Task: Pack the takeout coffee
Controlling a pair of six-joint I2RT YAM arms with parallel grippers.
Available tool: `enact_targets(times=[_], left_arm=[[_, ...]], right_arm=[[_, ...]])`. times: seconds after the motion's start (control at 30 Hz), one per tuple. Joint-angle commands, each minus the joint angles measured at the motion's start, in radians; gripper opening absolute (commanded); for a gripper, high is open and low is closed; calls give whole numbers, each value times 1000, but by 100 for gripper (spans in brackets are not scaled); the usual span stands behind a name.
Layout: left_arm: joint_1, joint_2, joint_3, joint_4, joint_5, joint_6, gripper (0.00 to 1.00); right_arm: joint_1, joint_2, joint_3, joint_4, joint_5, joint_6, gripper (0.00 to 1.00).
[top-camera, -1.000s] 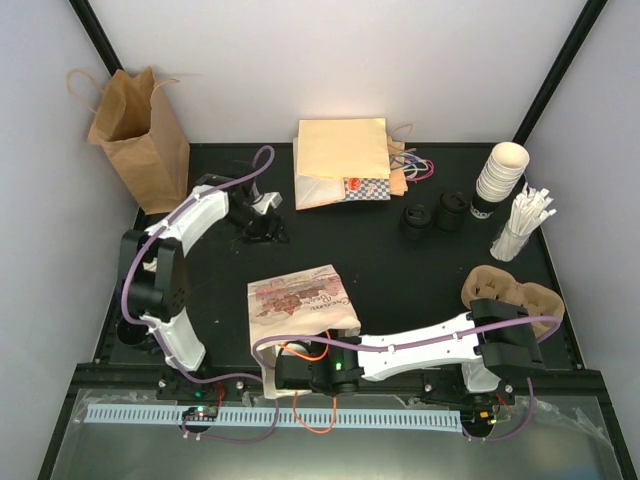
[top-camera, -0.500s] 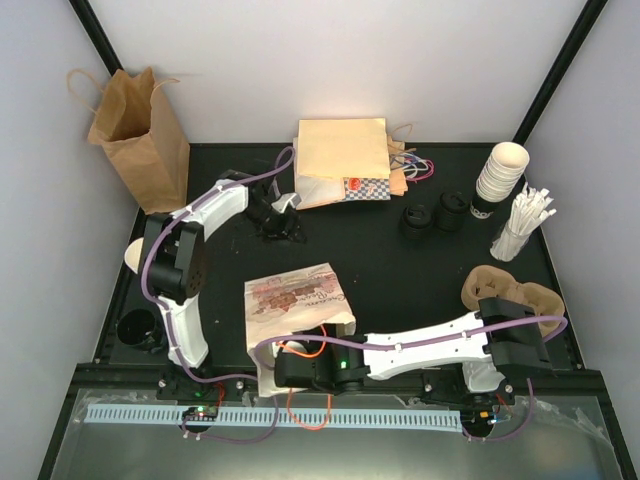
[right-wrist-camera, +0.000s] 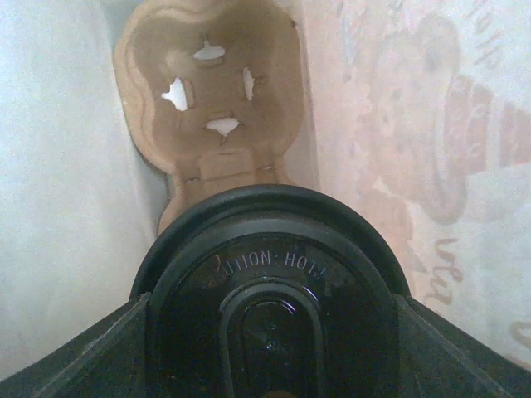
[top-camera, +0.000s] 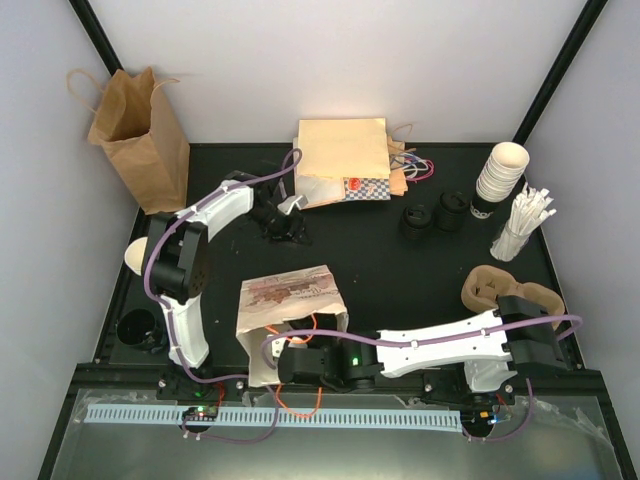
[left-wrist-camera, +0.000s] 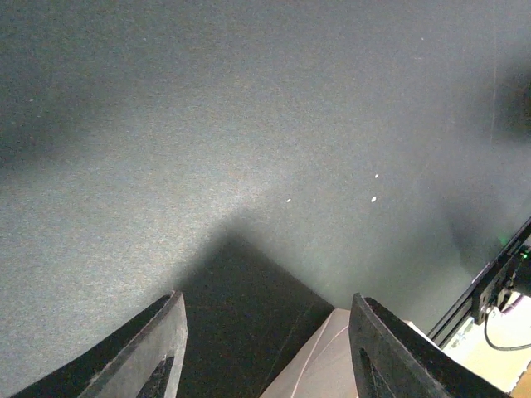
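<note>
- Right gripper reaches into the mouth of the printed bag and is closed on the coffee cup. A finger presses against each side of the cup. In the wrist view only its round black lid shows, filling the gap between the fingers.
- Left gripper hangs over bare table at the far middle, jaws parted and nothing between them.
- Black table carries everything, with both arms bolted at its near edge.
- Brown bag stands upright with its top open in the far left corner.
- Flat stack of cream bags lies at the far middle, just beside the left gripper.
- Printed bag, white paper with reddish print, lies at the near middle with its mouth toward the arm bases. The coffee cup sits just inside that mouth.
- Cardboard carrier lies deeper in the printed bag, beyond the cup. Whether the two touch cannot be told.
- Second carrier rests on the table at the right, near the right arm's elbow.
- Stacked cream cups, without lids, stand at the far right.
- White sticks stand bundled just beside the stacked cups.
- Loose black lids sit between the cream bags and the stacked cups.
</note>
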Motion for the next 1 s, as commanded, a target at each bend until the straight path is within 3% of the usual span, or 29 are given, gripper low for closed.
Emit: enact_targets(times=[0.0,0.97], left_arm=[[-16,16,14,6,36,29,56],[-68,56,31,-6,56,44,54]], right_arm=[[5,-12,-51,56,-6,-2,49],[4,3,-119,56,-54,58,49]])
